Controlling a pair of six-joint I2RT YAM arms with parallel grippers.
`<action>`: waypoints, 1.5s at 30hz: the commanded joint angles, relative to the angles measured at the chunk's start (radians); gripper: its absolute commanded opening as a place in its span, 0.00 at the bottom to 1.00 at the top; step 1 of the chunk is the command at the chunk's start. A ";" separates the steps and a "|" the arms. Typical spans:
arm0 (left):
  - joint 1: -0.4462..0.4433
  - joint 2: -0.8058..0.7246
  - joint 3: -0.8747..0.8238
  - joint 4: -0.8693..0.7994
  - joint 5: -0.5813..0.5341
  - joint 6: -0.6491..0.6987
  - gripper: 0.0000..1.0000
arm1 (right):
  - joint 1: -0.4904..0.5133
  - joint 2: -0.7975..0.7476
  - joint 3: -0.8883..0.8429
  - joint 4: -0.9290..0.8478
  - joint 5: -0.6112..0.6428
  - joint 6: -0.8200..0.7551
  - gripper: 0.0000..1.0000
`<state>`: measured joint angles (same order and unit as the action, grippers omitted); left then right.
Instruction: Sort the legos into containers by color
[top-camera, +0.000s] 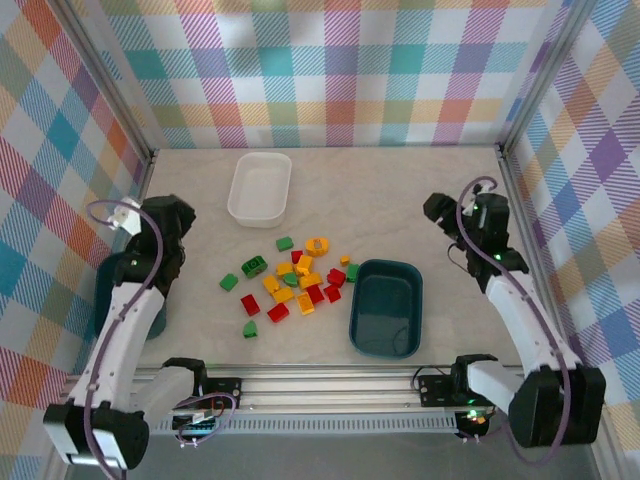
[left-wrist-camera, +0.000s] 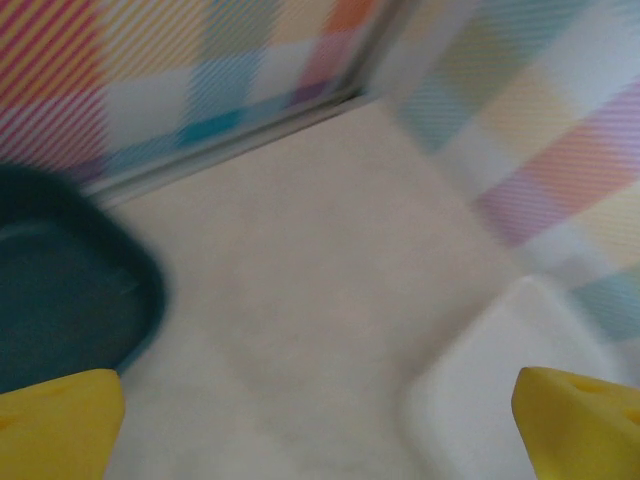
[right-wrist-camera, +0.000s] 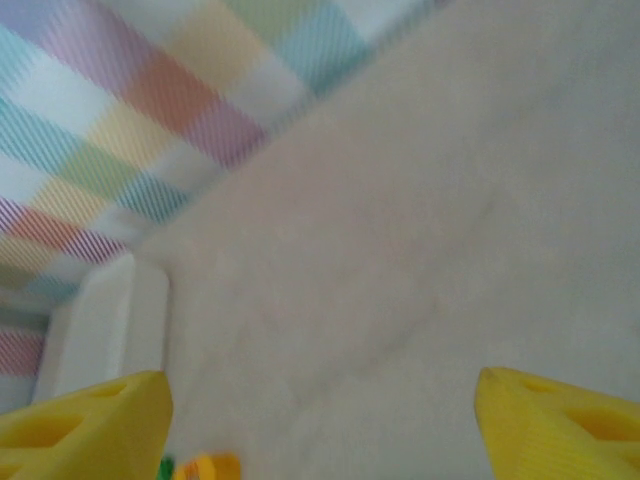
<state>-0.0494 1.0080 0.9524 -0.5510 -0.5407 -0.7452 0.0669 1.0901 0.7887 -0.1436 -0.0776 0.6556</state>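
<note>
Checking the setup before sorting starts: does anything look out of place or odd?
Nothing spilled or damaged. One oddity: a teal tray sits by the left wall, mostly hidden beneath the left arm, while the white tray and other teal tray stand clear beside the loose legos.

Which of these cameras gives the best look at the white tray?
The top external view: the white tray shows whole, sharp and empty, beyond the bricks. The left wrist view catches a blurred corner of it at lower right; the right wrist view a blurred end at its left edge.
</note>
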 joint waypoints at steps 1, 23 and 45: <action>0.077 0.107 -0.007 -0.226 0.004 -0.075 0.98 | 0.009 0.026 0.003 -0.113 -0.125 0.037 0.78; 0.204 0.609 0.002 -0.195 0.084 -0.048 0.66 | 0.061 0.143 -0.065 -0.110 -0.149 0.011 0.87; -0.013 0.335 0.020 -0.229 -0.117 0.075 0.00 | 0.228 0.117 -0.153 -0.297 0.078 0.013 0.79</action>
<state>-0.0315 1.3884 0.9398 -0.7330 -0.5583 -0.6987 0.2825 1.2274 0.6510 -0.3779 -0.0635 0.6666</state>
